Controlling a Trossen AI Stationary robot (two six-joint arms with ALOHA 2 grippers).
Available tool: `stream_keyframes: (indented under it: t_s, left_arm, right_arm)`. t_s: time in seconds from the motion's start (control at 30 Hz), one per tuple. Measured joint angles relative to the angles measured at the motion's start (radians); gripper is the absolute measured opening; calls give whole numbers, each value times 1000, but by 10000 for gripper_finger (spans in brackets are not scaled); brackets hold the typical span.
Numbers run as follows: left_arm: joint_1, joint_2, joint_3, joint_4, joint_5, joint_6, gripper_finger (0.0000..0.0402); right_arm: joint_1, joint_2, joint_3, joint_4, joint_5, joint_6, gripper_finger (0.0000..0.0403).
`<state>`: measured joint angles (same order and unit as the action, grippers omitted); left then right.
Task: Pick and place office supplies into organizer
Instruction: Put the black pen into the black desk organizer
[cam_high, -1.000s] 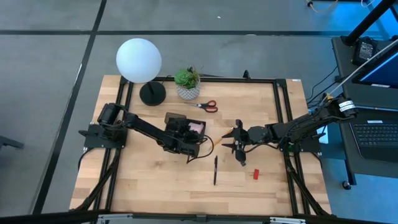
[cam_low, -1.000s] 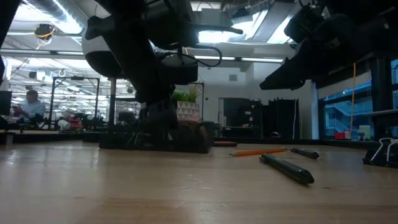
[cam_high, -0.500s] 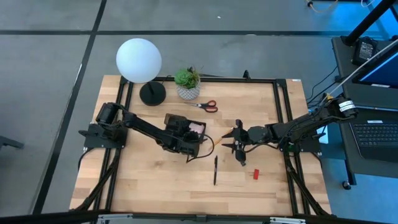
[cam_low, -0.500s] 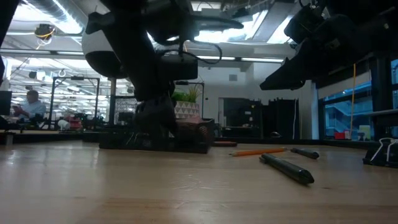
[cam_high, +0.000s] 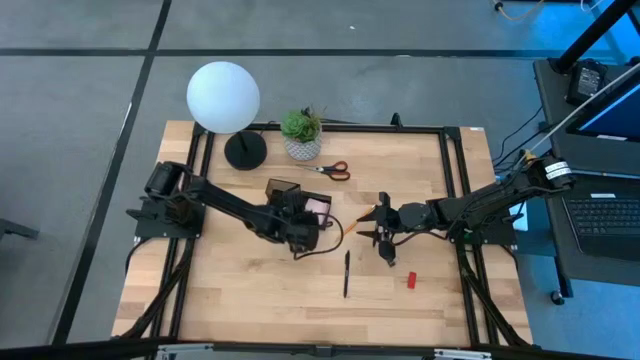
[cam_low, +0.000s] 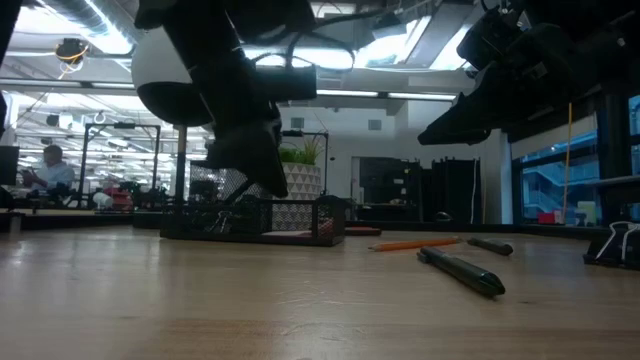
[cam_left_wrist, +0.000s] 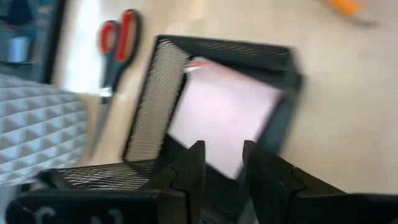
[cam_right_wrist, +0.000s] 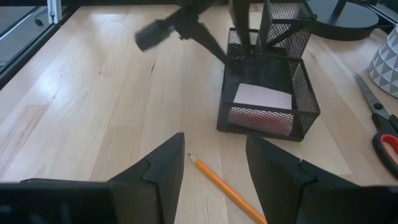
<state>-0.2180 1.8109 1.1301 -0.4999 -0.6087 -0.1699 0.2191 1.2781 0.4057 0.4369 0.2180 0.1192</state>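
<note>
The right gripper (cam_high: 383, 232), fingers apart and empty, hovers just right of the orange wooden pencil (cam_high: 344, 232), which lies diagonally beside the black mesh organizer (cam_high: 300, 208). The left gripper (cam_high: 302, 238), slightly parted and empty, hangs over the organizer's near edge.

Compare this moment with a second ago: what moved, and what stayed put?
The left gripper lifted off the organizer, leaving the pink pad inside; its jaws hold nothing. The right gripper, pens, pencil, scissors and red block stayed where they were.
</note>
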Motion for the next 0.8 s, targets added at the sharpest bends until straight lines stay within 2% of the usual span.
stream_keyframes:
  t_s: [0.17,0.37,0.5,0.63,0.8]
  left_arm:
    - [-3,-71,0,-24,147,0,102]
    - [-18,-211,-25,-96,165,8,98]
    - [-17,-343,-109,-91,155,-23,98]
    - [-17,-475,-228,-19,157,-50,98]
    - [-17,-605,-390,67,142,-164,98]
  right_arm:
    - [0,0,0,0,0,0,174]
    - [0,0,0,0,0,-65,174]
    - [0,0,0,0,0,-75,174]
    - [0,0,0,0,0,-73,174]
    - [0,0,0,25,0,-70,174]
